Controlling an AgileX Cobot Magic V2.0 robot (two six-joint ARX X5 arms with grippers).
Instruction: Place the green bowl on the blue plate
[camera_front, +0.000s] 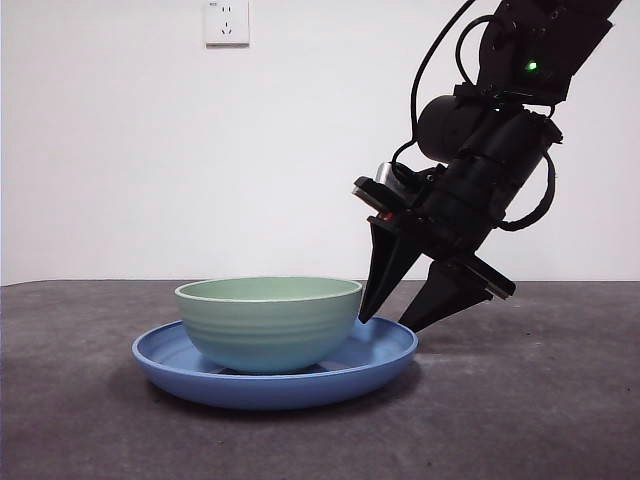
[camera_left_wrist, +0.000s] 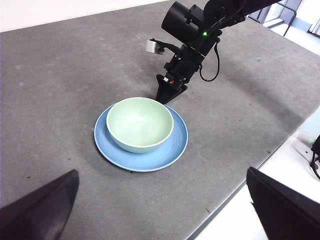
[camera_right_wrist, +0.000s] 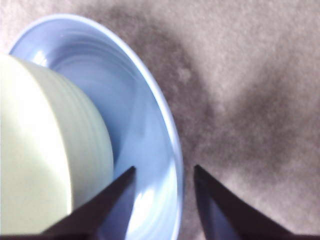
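The green bowl (camera_front: 268, 325) stands upright inside the blue plate (camera_front: 170, 365) on the dark grey table. My right gripper (camera_front: 386, 322) is open and empty, tilted down at the plate's right rim, just beside the bowl and not touching it. In the right wrist view the plate's rim (camera_right_wrist: 167, 125) runs between the two jaws of the right gripper (camera_right_wrist: 164, 168), with the bowl (camera_right_wrist: 45, 165) off to one side. My left gripper (camera_left_wrist: 161, 172) is open and empty, high above the table, looking down on the bowl (camera_left_wrist: 140, 122), the plate (camera_left_wrist: 175, 147) and the right gripper (camera_left_wrist: 162, 100).
A white wall with a socket (camera_front: 226, 22) stands behind the table. The table's edge (camera_left_wrist: 240, 195) runs past the plate in the left wrist view, with white floor beyond it.
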